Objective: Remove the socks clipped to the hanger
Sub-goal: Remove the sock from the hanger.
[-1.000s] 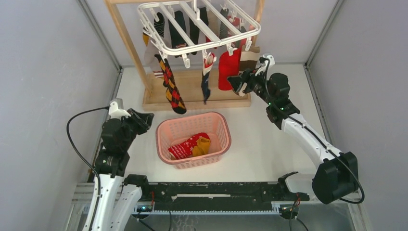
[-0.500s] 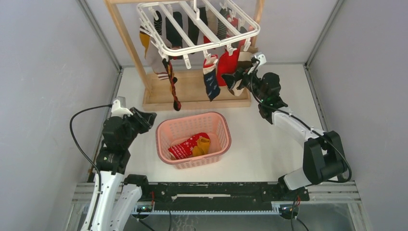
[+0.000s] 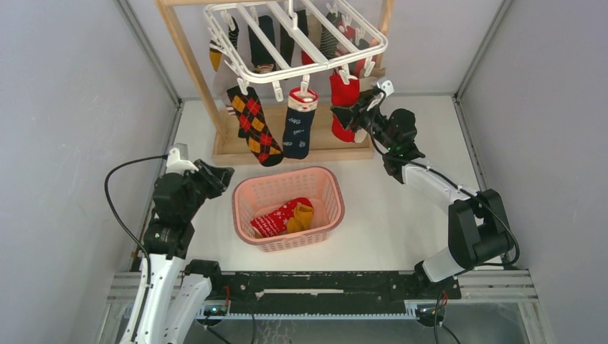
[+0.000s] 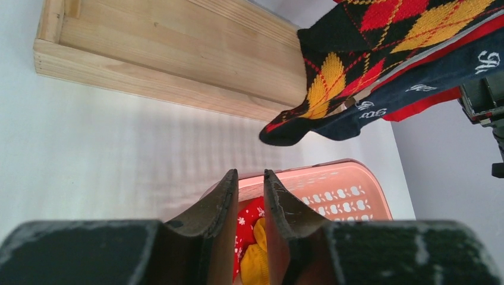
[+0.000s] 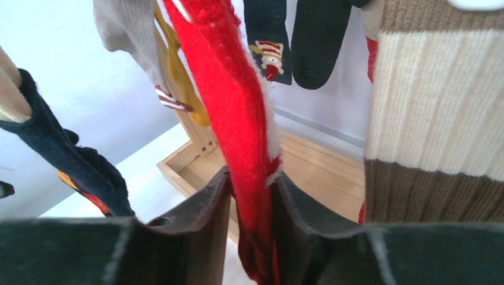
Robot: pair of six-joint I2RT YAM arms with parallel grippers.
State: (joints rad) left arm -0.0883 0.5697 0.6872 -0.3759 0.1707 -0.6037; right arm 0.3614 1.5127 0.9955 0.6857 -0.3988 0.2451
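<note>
Right hand (image 5: 251, 181) has closed around the hanging red sock (image 5: 229, 89)

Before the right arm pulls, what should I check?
1. Right gripper closed on red sock: ok.
2. Grip firm enough to pull: cannot tell.
3. Sock off the hanger: not ok, it hangs clipped.
4. Brown-banded sock outside the grip: ok.
5. Basket upright, near the hanger: ok.
6. Left gripper empty, away from the hanger: ok.

Wooden stand (image 3: 191, 64) at rear of white table (image 3: 401, 215); pink basket (image 3: 287, 175) centre, apart from stand.
</note>
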